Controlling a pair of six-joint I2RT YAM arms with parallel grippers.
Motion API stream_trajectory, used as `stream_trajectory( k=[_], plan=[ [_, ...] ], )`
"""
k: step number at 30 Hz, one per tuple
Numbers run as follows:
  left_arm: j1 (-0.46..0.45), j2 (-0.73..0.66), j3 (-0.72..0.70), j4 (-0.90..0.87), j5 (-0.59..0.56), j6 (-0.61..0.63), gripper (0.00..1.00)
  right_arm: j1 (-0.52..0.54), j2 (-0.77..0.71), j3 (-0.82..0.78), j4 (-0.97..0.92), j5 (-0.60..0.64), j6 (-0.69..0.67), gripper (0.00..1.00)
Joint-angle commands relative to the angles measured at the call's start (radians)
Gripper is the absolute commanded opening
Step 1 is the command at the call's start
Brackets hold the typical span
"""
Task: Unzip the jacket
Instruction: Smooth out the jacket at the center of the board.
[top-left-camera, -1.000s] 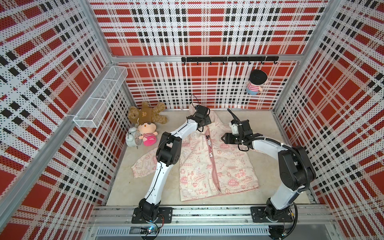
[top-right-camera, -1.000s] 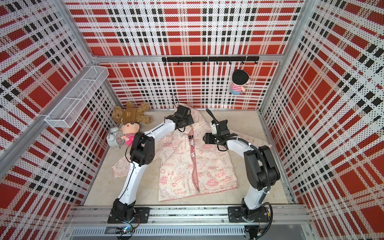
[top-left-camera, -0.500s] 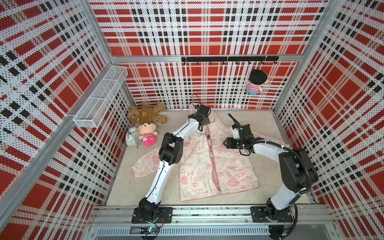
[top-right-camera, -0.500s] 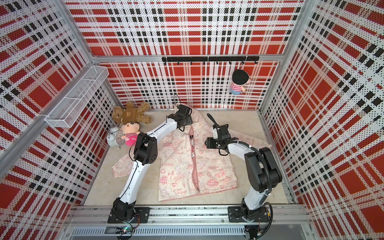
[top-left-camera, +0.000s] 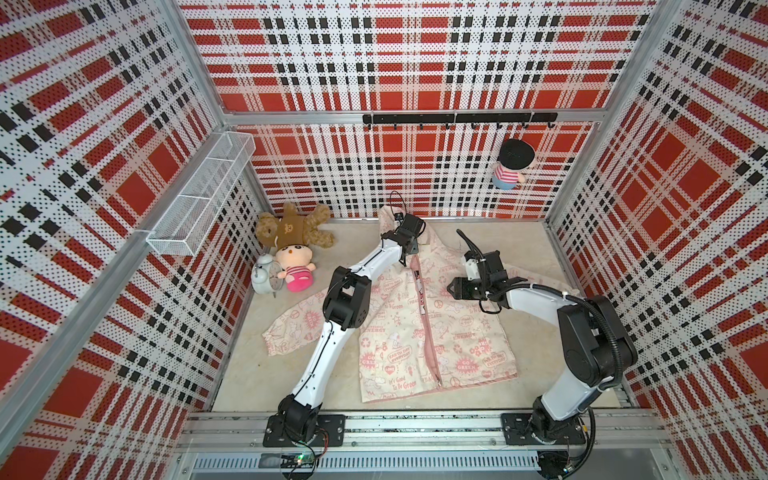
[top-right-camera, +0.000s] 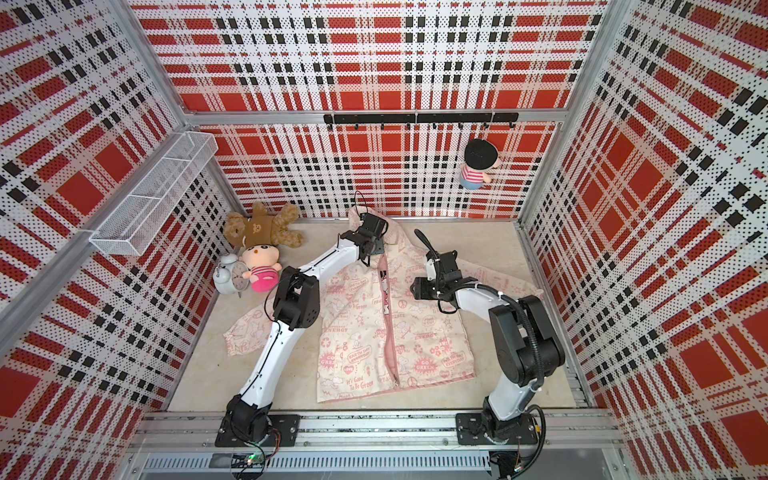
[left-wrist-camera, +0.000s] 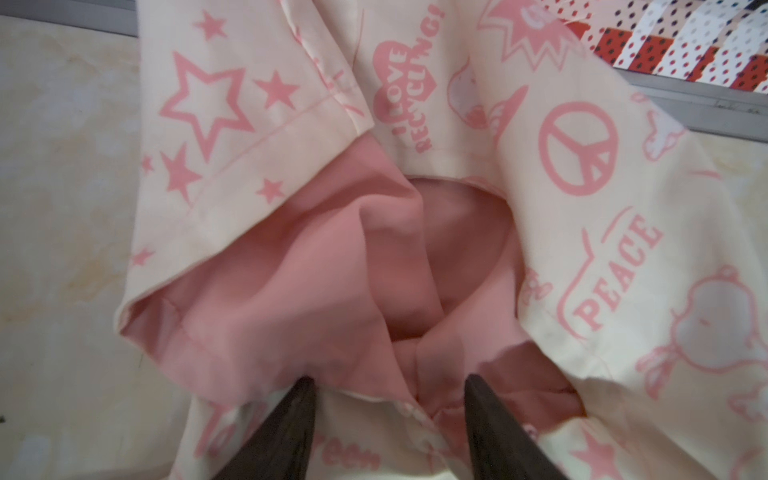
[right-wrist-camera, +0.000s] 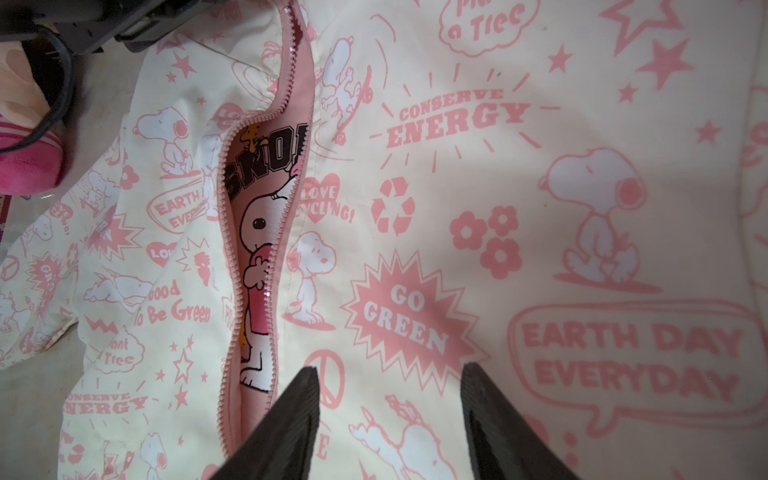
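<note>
**Base:** Where's the jacket (top-left-camera: 386, 332)?

**Me:** Flat on the table (top-left-camera: 249, 365). Its zipper (top-left-camera: 430, 345) runs lengthwise, hood to hem. My left gripper (left-wrist-camera: 387, 377) is at the zipper's hood end, jaws apart over pink lining (left-wrist-camera: 332, 270), empty. My right gripper (right-wrist-camera: 389, 368) is just beside the zipper's upper run, also apart and empty.

**Base:** Slider?

**Me:** Can't find it. The right wrist view shows parted teeth (right-wrist-camera: 239, 266). The top views show the whole run.

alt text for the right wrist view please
A cream jacket with pink cartoon and slogan prints fills the view, its pink zipper parted to show a cartoon-dog print inside. The right gripper is open just beside the zipper.
</note>
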Motion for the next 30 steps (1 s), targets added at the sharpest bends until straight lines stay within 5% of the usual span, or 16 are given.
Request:
stream_trajectory(
  k=[1,11,19,24,30],
  plan=[
    [0.037,0.01,0.018,0.034,0.013,-0.027,0.53,-0.003,-0.039,-0.021,0.014,0.006,0.0,0.58],
    [0.102,-0.229,-0.237,0.438,0.088,-0.125,0.48,-0.004,-0.044,-0.026,0.02,0.007,-0.007,0.58],
    [0.107,-0.439,-0.501,0.649,0.12,-0.145,0.59,-0.003,-0.037,-0.009,0.068,-0.034,-0.004,0.59],
    [0.098,-0.394,-0.453,0.499,0.321,-0.104,0.7,-0.004,-0.032,0.011,0.072,-0.037,-0.005,0.59],
    [0.006,-0.272,-0.273,0.196,0.182,0.018,0.76,-0.004,-0.066,-0.011,0.059,-0.001,-0.017,0.6]
  ],
)
